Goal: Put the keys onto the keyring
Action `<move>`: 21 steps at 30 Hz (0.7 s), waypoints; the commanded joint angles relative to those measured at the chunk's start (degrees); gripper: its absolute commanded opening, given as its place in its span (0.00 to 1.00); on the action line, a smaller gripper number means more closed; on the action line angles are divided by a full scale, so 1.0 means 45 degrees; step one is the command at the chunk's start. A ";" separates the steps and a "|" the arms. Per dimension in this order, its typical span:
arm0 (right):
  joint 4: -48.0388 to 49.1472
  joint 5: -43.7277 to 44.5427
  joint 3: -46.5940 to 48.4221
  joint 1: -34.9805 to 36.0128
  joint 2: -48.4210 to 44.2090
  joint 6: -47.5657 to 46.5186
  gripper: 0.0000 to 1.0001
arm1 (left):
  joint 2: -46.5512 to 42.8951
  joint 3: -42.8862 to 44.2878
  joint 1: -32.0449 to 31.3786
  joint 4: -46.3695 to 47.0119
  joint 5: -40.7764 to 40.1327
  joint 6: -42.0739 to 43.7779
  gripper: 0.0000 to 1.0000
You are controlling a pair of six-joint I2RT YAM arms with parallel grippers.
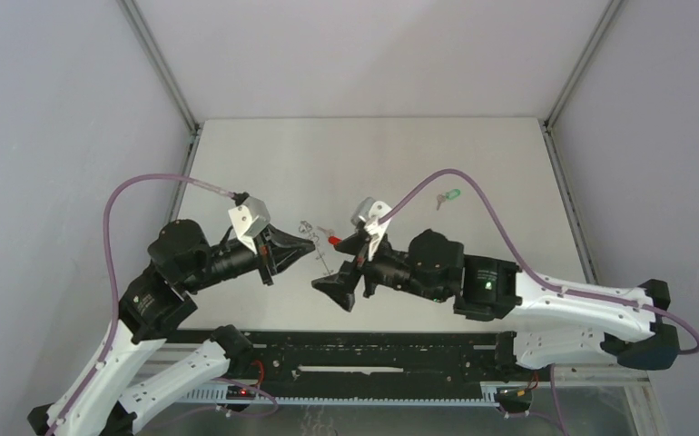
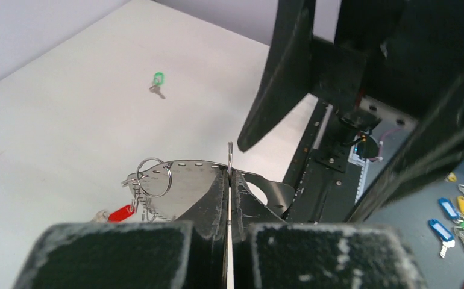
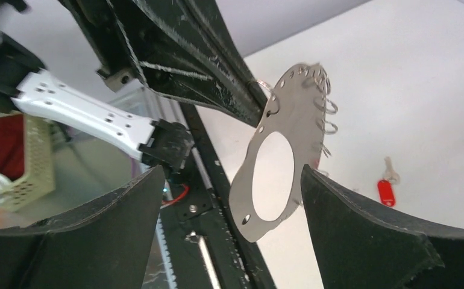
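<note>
Left gripper [image 2: 229,180] holds the keyring plate [image 3: 296,102]; right gripper [image 3: 232,180] gapes, empty. Closing the right gripper on the plate seems next.

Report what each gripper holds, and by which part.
The left gripper is holding the keyring plate, pinching one of the small rings threaded through its perforated edge. The right gripper is open, holding nothing.

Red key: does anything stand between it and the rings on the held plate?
Nothing visible does. The red key lies free on the table, near the plate, whose edge with the rings is turned toward it.
</note>
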 commanded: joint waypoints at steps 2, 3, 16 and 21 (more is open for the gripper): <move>0.0475 0.3491 0.0047 0.0882 0.1011 -0.1518 0.90 | 0.0160 0.0094 -0.0053 0.0072 -0.1575 -0.0643 0.00; 0.0494 0.3779 0.0049 0.0948 0.1135 -0.1710 0.89 | 0.0166 0.0135 -0.0063 0.0080 -0.1680 -0.0705 0.00; 0.1294 0.7228 0.0048 0.2065 0.1976 -0.4143 0.18 | 0.0560 0.0524 -0.0061 -0.0350 -0.1899 -0.1151 0.00; 0.1247 0.7626 0.0051 0.2088 0.2019 -0.4497 0.00 | 0.0931 0.0790 -0.0037 -0.1099 -0.2414 -0.1034 0.00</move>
